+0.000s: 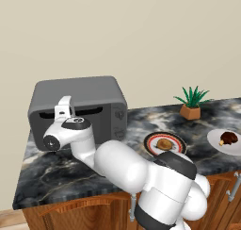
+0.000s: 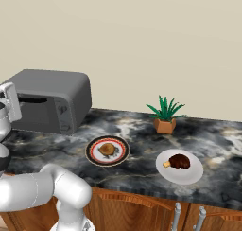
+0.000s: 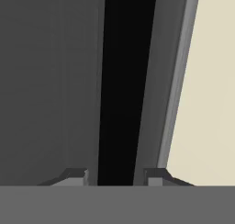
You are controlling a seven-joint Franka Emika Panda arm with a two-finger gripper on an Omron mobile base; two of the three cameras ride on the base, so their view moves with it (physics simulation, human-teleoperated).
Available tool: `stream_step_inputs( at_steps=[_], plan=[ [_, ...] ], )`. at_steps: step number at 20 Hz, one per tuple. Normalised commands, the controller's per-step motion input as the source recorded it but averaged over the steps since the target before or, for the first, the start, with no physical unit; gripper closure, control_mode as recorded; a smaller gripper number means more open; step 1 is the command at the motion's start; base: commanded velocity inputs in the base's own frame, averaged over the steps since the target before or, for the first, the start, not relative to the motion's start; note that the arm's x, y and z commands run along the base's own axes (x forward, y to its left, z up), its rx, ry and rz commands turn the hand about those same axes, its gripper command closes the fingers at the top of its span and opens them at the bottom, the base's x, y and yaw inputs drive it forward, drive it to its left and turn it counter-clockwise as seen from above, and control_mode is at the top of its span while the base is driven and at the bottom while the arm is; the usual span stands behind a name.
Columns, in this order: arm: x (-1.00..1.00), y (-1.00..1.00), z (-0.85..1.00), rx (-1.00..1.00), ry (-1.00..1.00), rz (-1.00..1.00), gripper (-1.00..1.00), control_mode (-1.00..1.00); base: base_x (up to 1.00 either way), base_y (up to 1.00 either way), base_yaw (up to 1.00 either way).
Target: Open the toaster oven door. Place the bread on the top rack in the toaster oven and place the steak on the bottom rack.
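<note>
Stretching across both base views, the bench is a slab of dark marbled stone over rounded wooden cabinet fronts, its right end cut off by the frame. At its left rear corner sits the toaster oven, a matte grey box with rounded corners and knobs at its right front; its door stands shut, largely hidden behind the white arm, so neither rack can be seen. The gripper is pressed up to the door's long black handle slot, one small dark fingertip on each side of it, jaws drawn fairly narrow; whether they actually pinch the handle cannot be told. Toward the bench's front edge lie a round red-rimmed patterned plate carrying the golden-brown bread and, further right, a plain white plate bearing the dark glossy steak. Near the back edge stands a spiky green plant in a terracotta pot.
</note>
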Motion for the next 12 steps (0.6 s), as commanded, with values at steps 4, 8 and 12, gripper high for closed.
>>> stream_step_inputs(
  at_steps=[4,8,12],
  plan=[
    [0.02,0.0,0.07,0.0,-0.03,0.0,1.0,-1.0,0.0,0.0,0.0],
    [0.07,0.0,0.11,0.03,-0.05,0.0,1.0,-1.0,0.0,0.0,0.0],
    [0.2,0.0,0.12,0.06,-0.04,0.0,1.0,-1.0,0.0,0.0,0.0]
  ],
)
